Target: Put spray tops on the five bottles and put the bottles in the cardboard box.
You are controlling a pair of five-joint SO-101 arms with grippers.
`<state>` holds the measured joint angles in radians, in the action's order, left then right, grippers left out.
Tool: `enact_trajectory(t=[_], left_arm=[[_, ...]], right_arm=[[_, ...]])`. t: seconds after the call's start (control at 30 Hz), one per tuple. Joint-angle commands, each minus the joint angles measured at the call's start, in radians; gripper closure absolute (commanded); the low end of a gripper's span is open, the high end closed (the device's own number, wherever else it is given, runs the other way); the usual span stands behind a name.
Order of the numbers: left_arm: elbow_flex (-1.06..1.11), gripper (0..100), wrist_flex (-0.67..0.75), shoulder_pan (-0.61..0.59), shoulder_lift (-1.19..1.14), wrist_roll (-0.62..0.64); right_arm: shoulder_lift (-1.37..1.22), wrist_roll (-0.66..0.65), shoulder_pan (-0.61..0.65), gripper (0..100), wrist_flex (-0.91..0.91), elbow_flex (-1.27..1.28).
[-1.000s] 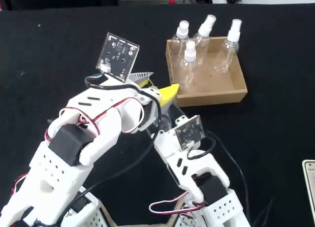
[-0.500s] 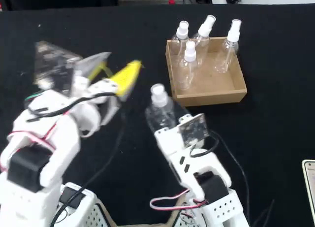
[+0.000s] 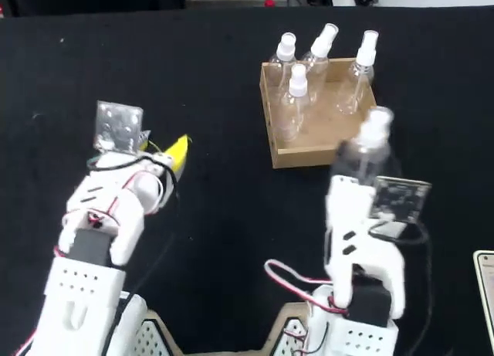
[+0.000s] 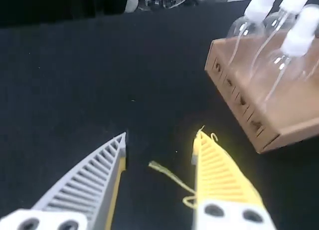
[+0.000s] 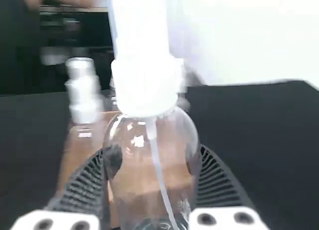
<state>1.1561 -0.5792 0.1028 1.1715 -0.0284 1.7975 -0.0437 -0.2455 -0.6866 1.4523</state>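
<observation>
High view, right of centre: the right gripper – two dark, ribbed plastic fingers on a white printed arm – is clamped on the round shoulder of a clear plastic bottle with a white spray top. The bottle stands nearly upright, its long axis running up the frame and leaning slightly right, spray top uppermost. In the picture it overlaps the lower right corner of the shallow square brown cardboard box. In the right wrist view a thin dip tube runs down inside the glossy, transparent body.

Four more clear spray-topped bottles sit inside the box, three along its upper edge and one nearer its left wall, all with white tops toward the top of the frame.

Left of centre, well apart from the box: the left gripper – one grey ribbed finger, one yellow – is spread wide with nothing between the fingers, above the matte black tablecloth. A frayed yellow thread hangs from the yellow finger.
</observation>
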Motion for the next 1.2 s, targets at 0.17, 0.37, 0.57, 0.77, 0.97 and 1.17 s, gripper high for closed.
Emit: enact_trajectory(t=[0.17,0.37,0.57,0.77,0.97,1.17], left_arm=[[0.202,79,0.166,-0.002,0.051,-0.006],[0.242,79,0.17,0.002,0.051,-0.005],[0.275,79,0.172,-0.001,0.051,0.029],[0.28,79,0.172,-0.005,0.051,0.063],[0.28,79,0.172,0.001,0.051,0.063],[0.28,79,0.172,-0.001,0.051,0.061]], right_arm=[[0.09,-0.081,-0.256,92.9,0.084,-0.024],[-0.076,-0.13,-0.265,92.9,0.166,-0.11],[-0.351,-0.13,-0.267,92.9,0.167,-0.309],[-0.593,-0.121,-0.371,93.1,0.399,-0.338],[-0.819,-0.123,-0.404,93.1,0.755,-0.194],[-1.023,-0.121,-0.408,93.1,0.99,-0.151]])
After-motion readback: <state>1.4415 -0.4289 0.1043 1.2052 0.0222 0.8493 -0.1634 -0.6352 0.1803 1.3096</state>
